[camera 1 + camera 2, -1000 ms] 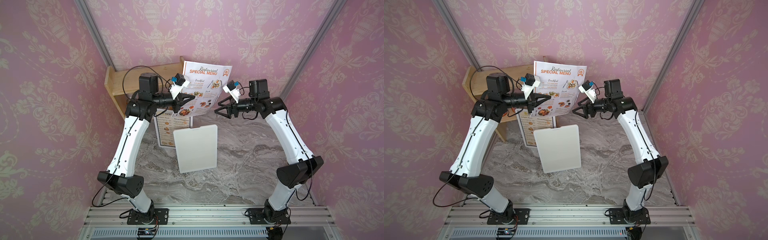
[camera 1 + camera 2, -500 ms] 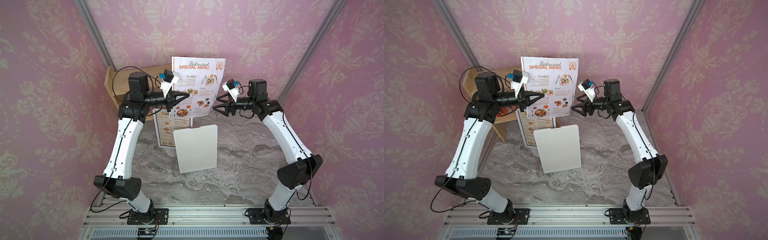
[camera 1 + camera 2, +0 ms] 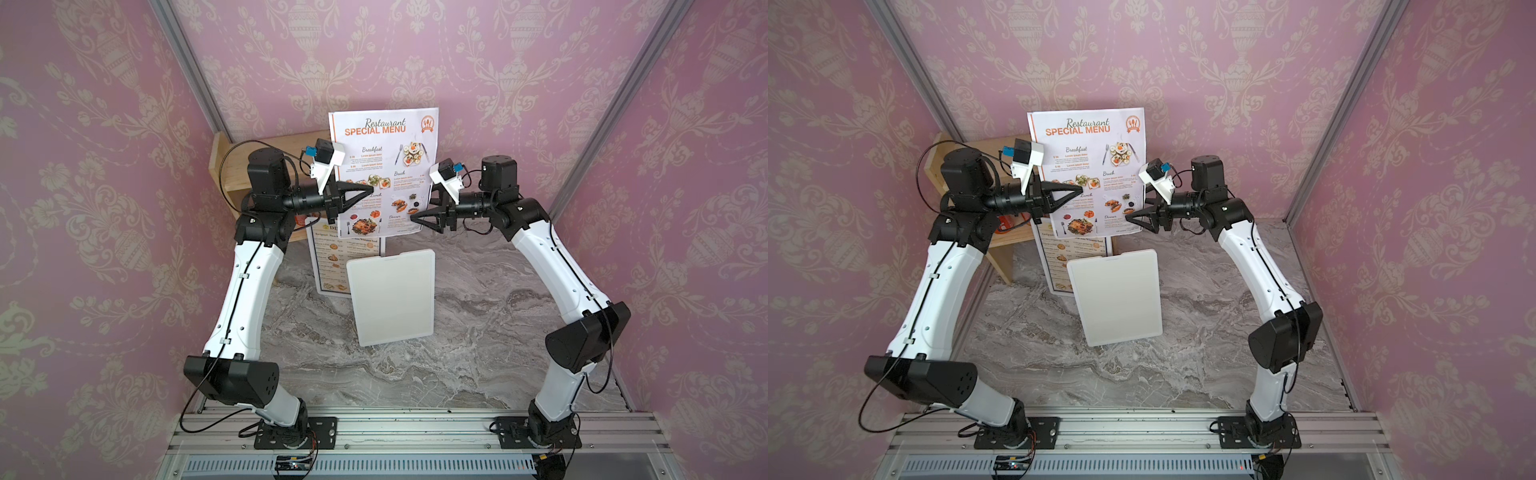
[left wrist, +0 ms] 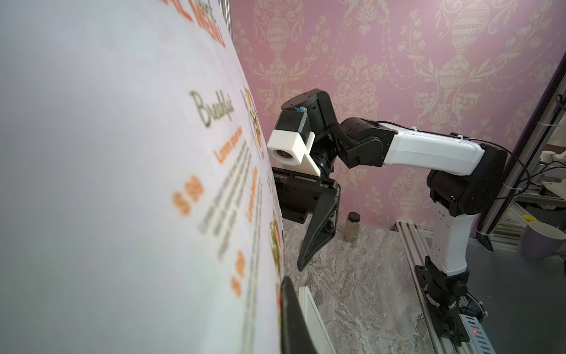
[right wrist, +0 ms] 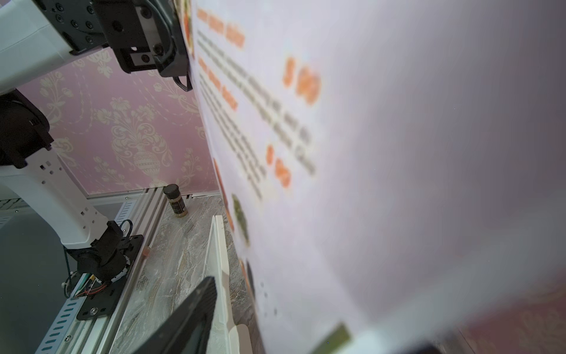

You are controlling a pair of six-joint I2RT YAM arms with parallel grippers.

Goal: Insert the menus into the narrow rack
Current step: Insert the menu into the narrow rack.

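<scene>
Special menu (image 3: pixel 382 174) held aloft, not yet in the rack

My left claw (image 3: pixel 368 191) pinched the sheet upright above the worktop (image 3: pixel 478 332); my right claw (image 3: pixel 422 222) stood wide at its far edge, gripping nothing. The other menu (image 3: pixel 332 262) stood below. Next, I judged, the sheet's edge needed lining up with a slot in the wooden rack (image 3: pixel 232 166).

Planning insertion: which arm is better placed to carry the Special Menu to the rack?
Left, probably. The left fingers are shut on the menu, and the rack stands behind that arm. The right fingers are open at the menu's other edge.
</scene>
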